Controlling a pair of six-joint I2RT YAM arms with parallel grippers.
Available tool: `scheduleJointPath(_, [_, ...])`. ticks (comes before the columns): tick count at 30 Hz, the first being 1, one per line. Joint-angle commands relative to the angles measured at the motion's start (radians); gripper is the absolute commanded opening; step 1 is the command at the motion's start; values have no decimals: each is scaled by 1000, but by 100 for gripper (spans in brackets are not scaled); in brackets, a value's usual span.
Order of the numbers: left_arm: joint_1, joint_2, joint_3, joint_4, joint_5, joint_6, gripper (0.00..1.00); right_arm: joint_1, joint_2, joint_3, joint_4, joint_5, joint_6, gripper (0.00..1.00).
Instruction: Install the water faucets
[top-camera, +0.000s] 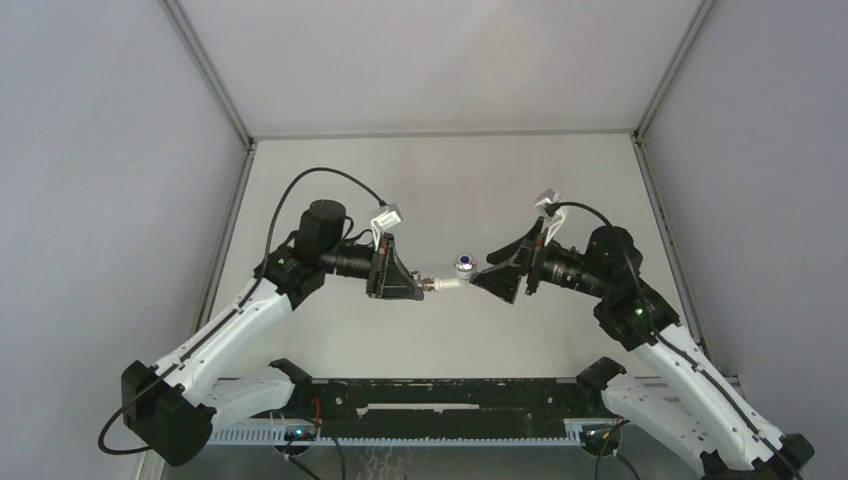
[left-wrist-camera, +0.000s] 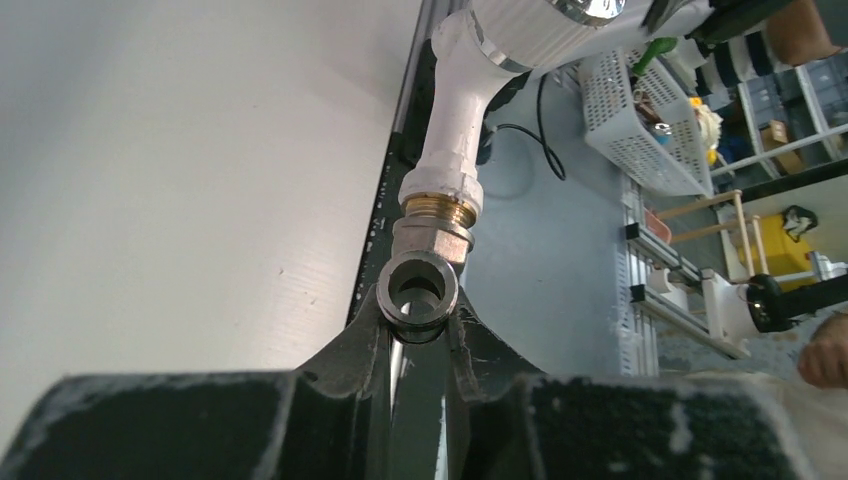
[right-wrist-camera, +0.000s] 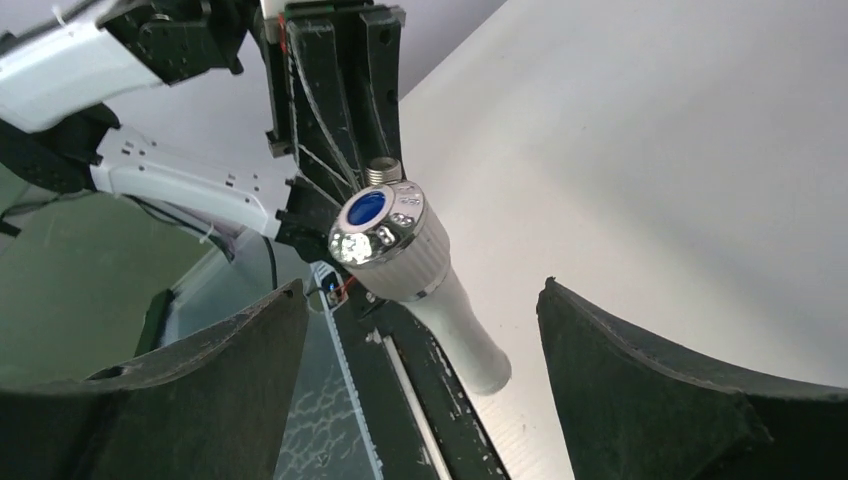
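Over the middle of the table the water faucet and a metal fitting are joined in a line. The grey metal fitting (left-wrist-camera: 418, 290) is pinched in my left gripper (left-wrist-camera: 418, 325), which is shut on it. A brass nut (left-wrist-camera: 440, 212) links it to the white tap piece (left-wrist-camera: 455, 120), which has a chrome knob with a blue centre (right-wrist-camera: 368, 210). From above, the white tap (top-camera: 452, 281) spans the gap between the left gripper (top-camera: 425, 287) and the right gripper (top-camera: 478, 280). My right gripper (right-wrist-camera: 422, 290) is open. Its fingers (right-wrist-camera: 600, 350) stand wide on either side of the tap's white spout (right-wrist-camera: 465, 335) without touching it.
A black rail (top-camera: 440, 395) with the arm bases runs along the near table edge. Grey enclosure walls (top-camera: 100, 200) close in the left, right and back. Beyond the table edge, the left wrist view shows a white basket (left-wrist-camera: 650, 110) and shelving.
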Motion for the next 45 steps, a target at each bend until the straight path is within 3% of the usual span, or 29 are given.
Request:
scheduleJointPath(1, [3,-26,85,79,99,-75,0,58,66,-2,89,29,-69,91])
scheduleJointPath(4, [3,-33,87,80,96,-82,0,77,111,-2,137,-5,-50,86])
scheduleJointPath(8, [4,-51,85,60,45,-47,0,69,153,1,168,-17,61,45])
scheduleJointPath(10, [3,-71,76,31,-43,9,0,32,193,16,167,-80,164,35])
scheduleJointPath(17, [-56,-158,29,14,-356,195,0,-23,419,33,273,-408,625,27])
scheduleJointPath(19, [-59,-166,13,26,-408,210,0,-24,455,33,222,-433,668,36])
scheduleJointPath(22, [-53,-179,-14,39,-461,204,0,-66,459,33,109,-426,634,67])
scheduleJointPath(25, [-24,-200,-47,87,-369,142,0,-144,402,38,-4,-361,520,84])
scheduleJointPath(28, [10,-198,-20,52,-320,83,0,-187,324,71,-108,-272,365,85])
scheduleJointPath(30, [35,-185,10,25,-253,50,0,-178,243,93,-171,-134,224,85])
scheduleJointPath(33, [58,-160,47,14,-135,-10,0,-124,71,32,-83,28,69,86])
scheduleJointPath(38, [67,-88,119,6,59,-114,0,-41,-130,-146,257,58,-153,87])
scheduleJointPath(40, [67,-70,133,42,138,-196,0,0,-152,-162,297,47,-255,88])
scheduleJointPath(45, [67,-78,150,123,165,-316,0,26,-121,-153,344,-1,-359,94])
